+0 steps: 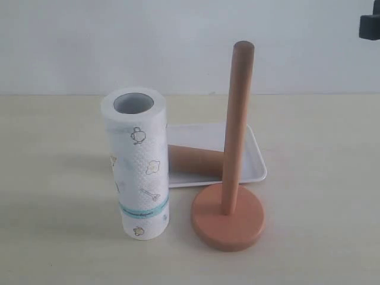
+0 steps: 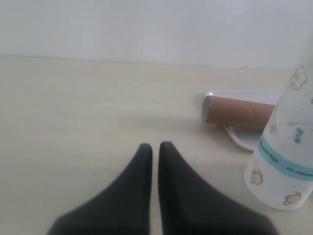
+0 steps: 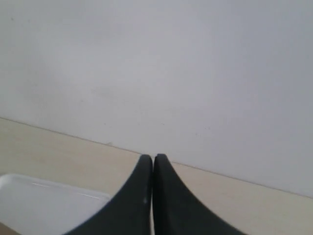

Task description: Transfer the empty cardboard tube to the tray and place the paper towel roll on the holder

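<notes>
The paper towel roll [image 1: 141, 163] stands upright on the table, left of the holder [image 1: 231, 196], whose pole is bare. The empty cardboard tube [image 1: 196, 160] lies on its side in the tray [image 1: 252, 155] behind them. In the left wrist view the tube [image 2: 237, 112] rests on the tray [image 2: 234, 134] with the towel roll [image 2: 283, 156] beside it. My left gripper [image 2: 155, 147] is shut and empty, low over bare table, apart from the roll. My right gripper [image 3: 153, 157] is shut and empty, high up, to the right of the tray [image 3: 44, 203].
A white wall runs along the table's far edge. A dark piece of the right arm [image 1: 370, 25] shows at the upper right corner of the exterior view. Bare table lies left of the roll and right of the holder.
</notes>
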You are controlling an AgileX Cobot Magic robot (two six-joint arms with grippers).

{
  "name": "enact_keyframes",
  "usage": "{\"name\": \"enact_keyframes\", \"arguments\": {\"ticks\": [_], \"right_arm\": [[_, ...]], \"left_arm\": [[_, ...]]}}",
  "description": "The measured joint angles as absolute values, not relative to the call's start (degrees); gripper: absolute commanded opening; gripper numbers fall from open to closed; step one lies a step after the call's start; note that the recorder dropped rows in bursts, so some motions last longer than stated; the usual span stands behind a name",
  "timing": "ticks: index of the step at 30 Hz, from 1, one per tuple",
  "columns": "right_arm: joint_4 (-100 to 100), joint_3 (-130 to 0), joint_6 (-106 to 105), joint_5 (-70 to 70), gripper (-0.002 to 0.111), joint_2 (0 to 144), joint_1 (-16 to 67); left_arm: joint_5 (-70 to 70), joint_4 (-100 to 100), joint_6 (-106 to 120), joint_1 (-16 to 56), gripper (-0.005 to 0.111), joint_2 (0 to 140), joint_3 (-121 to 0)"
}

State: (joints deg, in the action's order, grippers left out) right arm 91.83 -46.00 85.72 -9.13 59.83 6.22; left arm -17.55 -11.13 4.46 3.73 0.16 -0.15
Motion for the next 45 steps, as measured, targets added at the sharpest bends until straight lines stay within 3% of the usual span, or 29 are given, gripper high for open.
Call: {"name": "enact_keyframes", "arguments": {"ticks": [23, 30, 45], "right_arm": [[92.0, -43.3, 89.2, -13.9, 0.000, 33.3, 6.1], [96.4, -43.3, 90.1, -14.3, 0.000, 23.9, 2.3], [98.2, -43.3, 90.1, -19.2, 0.000, 22.6, 1.8]], "left_arm": [[-17.5, -11.1, 4.5, 3.7, 0.004, 0.2, -0.2], [-17.5, -11.1, 4.5, 3.7, 0.004, 0.2, -0.2], [-17.5, -11.1, 4.5, 3.7, 0.004, 0.2, -0.2]]}}
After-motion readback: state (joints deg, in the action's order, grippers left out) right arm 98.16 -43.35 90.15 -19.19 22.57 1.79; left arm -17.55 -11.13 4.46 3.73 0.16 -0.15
